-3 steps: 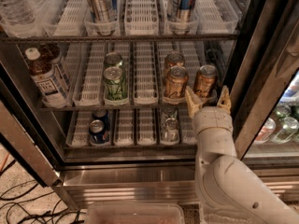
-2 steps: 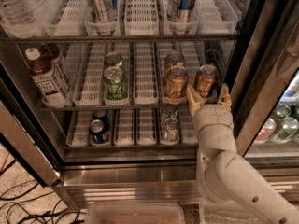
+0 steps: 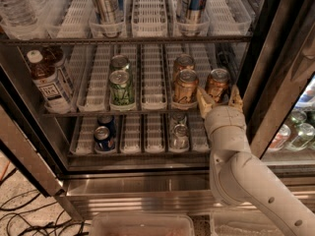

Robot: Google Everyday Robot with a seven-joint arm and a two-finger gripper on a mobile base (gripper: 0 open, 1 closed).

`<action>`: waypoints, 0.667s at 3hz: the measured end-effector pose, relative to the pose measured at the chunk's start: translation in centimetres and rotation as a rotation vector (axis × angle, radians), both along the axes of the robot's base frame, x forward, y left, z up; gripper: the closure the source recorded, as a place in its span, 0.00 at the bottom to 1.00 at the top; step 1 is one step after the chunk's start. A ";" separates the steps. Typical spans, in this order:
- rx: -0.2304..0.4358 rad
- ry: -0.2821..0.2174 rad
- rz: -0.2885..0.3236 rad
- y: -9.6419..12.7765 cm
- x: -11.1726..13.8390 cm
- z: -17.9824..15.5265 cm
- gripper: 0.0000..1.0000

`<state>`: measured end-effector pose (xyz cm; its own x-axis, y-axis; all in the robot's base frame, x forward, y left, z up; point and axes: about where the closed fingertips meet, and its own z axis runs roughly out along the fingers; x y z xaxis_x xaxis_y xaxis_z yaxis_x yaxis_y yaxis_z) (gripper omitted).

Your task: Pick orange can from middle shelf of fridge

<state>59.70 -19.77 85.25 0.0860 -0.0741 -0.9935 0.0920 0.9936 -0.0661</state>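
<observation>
Three orange cans stand on the middle shelf [image 3: 147, 112] of the fridge [image 3: 275, 58]: one at the front [image 3: 185, 86], one behind it [image 3: 183, 63], and one in the right lane [image 3: 218, 84]. My gripper [image 3: 220, 99] is open at the shelf's front edge, just below and in front of the right orange can. One finger [image 3: 203, 101] is at the can's left and the other at its right, neither touching it. The white arm [image 3: 236, 171] reaches up from the lower right.
Two green cans [image 3: 121, 87] and brown tea bottles [image 3: 47, 80] share the middle shelf. Tall slim cans [image 3: 106, 4] stand on the rack above. Two blue cans [image 3: 102, 136] and two silver cans [image 3: 179, 134] sit on the rack below. Another cooler [image 3: 295, 127] is at right.
My gripper has moved slightly forward, closer around the right orange can. The cans have not moved.
</observation>
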 end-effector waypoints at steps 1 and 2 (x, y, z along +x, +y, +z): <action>0.020 0.004 0.009 -0.1 0.9 -0.2 0.30; 0.039 0.004 0.008 -0.2 1.7 -0.5 0.30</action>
<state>61.42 -19.95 84.72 0.0829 -0.0345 -0.9960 0.0835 0.9961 -0.0275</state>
